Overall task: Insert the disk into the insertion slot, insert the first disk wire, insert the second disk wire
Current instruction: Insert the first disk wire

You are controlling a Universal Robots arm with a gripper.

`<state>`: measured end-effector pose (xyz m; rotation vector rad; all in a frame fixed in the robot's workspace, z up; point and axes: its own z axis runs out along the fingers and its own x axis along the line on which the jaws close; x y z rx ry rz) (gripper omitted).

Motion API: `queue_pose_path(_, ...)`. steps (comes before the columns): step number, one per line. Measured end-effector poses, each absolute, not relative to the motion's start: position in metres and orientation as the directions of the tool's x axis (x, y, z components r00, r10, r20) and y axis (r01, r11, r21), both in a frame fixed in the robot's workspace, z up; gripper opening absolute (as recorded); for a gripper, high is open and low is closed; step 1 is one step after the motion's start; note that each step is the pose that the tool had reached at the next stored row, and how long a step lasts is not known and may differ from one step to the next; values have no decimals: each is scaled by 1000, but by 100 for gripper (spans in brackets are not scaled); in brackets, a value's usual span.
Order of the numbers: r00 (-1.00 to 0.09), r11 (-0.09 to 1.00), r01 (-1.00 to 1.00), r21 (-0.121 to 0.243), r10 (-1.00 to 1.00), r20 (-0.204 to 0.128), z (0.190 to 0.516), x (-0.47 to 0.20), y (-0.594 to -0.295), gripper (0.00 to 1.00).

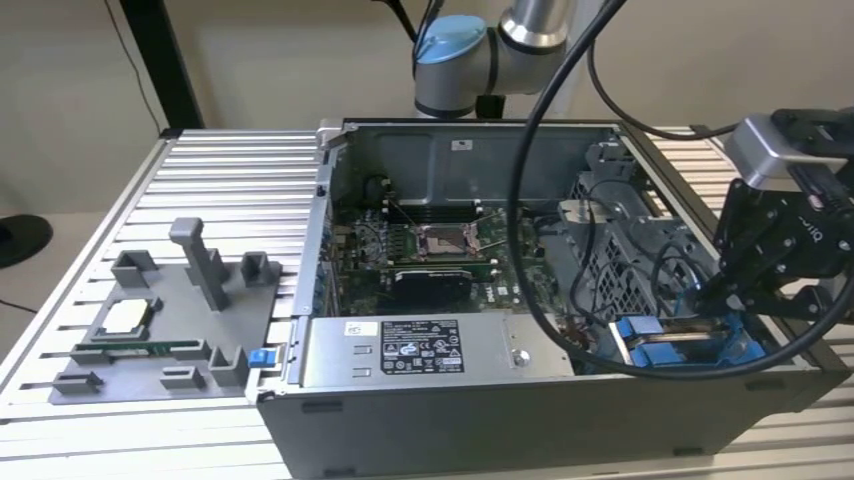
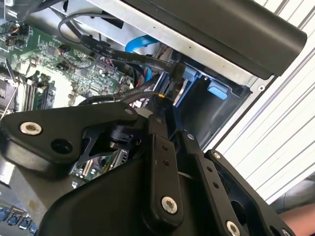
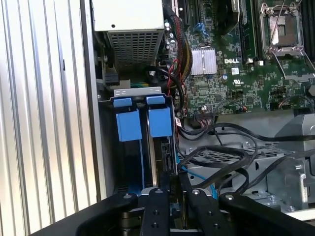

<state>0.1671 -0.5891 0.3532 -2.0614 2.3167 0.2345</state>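
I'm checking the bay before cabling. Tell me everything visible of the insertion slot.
The insertion slot is a narrow grey metal bay at a corner of the computer case, next to the power-supply box. Two bright blue plastic tabs sit side by side in it. The gripper hovers just over it; black cables pass alongside.

A plain cream wall (image 1: 267, 60) runs behind everything, evenly lit, with no hard shadows. A black upright post (image 1: 158, 60) stands before it at the exterior view's left. The workbench is a ribbed aluminium table (image 1: 227, 170). Beyond its edge, pale floor (image 1: 67, 200) shows, with a dark round base (image 1: 20, 240) on it.
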Motion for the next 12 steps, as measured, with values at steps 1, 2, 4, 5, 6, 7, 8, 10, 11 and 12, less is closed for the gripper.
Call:
queue_pose_path(1,-121,110,-990,92,-985,-123,353,168,-589,0)
queue_pose_path(2,-121,110,-990,92,-985,-123,353,168,-589,0)
queue_pose_path(4,-121,110,-990,92,-985,-123,351,169,-589,0)
queue_pose_path(5,-121,110,-990,92,-985,-123,351,169,-589,0)
queue_pose_path(6,-121,110,-990,92,-985,-123,351,169,-589,0)
queue_pose_path(7,-121,110,-990,92,-985,-123,350,169,-589,0)
queue_pose_path(8,-121,110,-990,92,-985,-123,350,169,-589,0)
queue_pose_path(10,-121,110,-990,92,-985,-123,349,169,-589,0)
queue_pose_path(11,-121,110,-990,92,-985,-123,348,169,-589,0)
queue_pose_path(12,-119,108,-990,92,-985,-123,348,169,-589,0)
